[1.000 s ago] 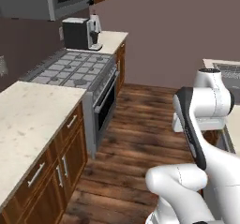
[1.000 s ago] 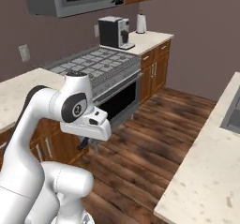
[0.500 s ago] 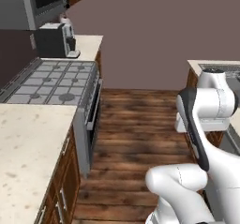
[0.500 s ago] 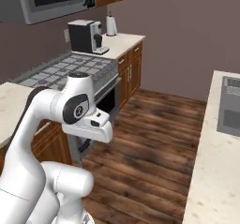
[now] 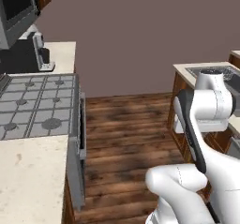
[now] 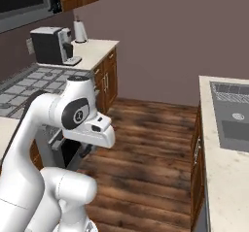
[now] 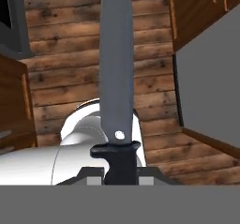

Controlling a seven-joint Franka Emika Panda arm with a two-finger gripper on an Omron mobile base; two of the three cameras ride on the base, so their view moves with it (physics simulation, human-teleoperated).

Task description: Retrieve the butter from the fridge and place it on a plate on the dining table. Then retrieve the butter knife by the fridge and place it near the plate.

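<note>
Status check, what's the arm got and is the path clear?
Gripper shut on butter knife, blade pointing away from hand. Wood floor ahead open.

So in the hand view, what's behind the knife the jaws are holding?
Behind the butter knife lies brown wooden floor, with wooden cabinet fronts at the upper right. The blade covers a strip of floor, so what lies directly behind it cannot be seen.

Butter knife (image 7: pixel 116 68): blade tip cut off by the top edge of the hand view; lower end of the black handle hidden behind the grey band.
Gripper (image 7: pixel 119 174): fingertips mostly hidden, only dark corners showing either side of the handle.
Stove (image 5: pixel 35 101): cut off by the left edge of the left base view.
Sink (image 6: pixel 231 117): cut off by the right edge of the right base view.
Coffee machine (image 5: pixel 28 54): top partly hidden behind the microwave (image 5: pixel 14 7) in the left base view.
</note>
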